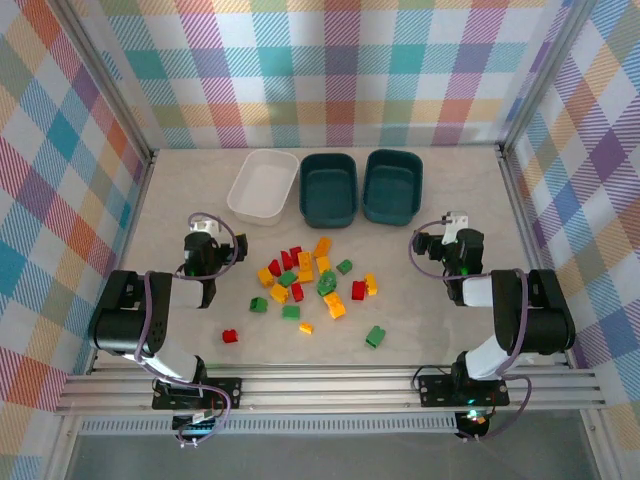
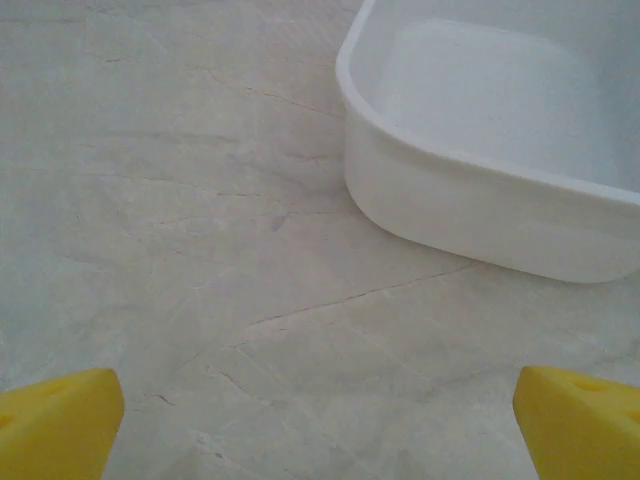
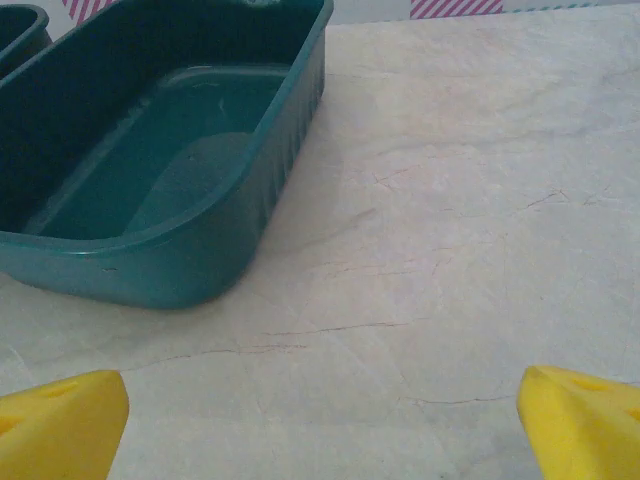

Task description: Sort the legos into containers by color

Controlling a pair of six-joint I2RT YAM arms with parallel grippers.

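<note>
Far side of the pale marbled table (image 1: pixel 170 200): three rounded-rectangular plastic tubs in a row, close together. The white tub (image 1: pixel 263 186) is on the left, then the middle dark teal tub (image 1: pixel 329 188) and the right dark teal tub (image 1: pixel 393 186).

Small studded plastic legos (image 1: pixel 310 278) in red, green and yellow-orange lie scattered on the table just in front of the tubs, between the two arms. One red brick (image 1: pixel 230 336) sits apart toward the left arm. One green brick (image 1: pixel 375 336) sits apart toward the near edge.

Left pincer (image 2: pixel 320 430): low over bare table left of the pile, yellow fingertips (image 2: pixel 60 425) spread wide, holding nothing. A corner of the white tub is just ahead on its right.

Right pincer (image 3: pixel 320 425): right of the pile, equally wide, nothing between its tips. The right dark teal tub is ahead on its left.
</note>
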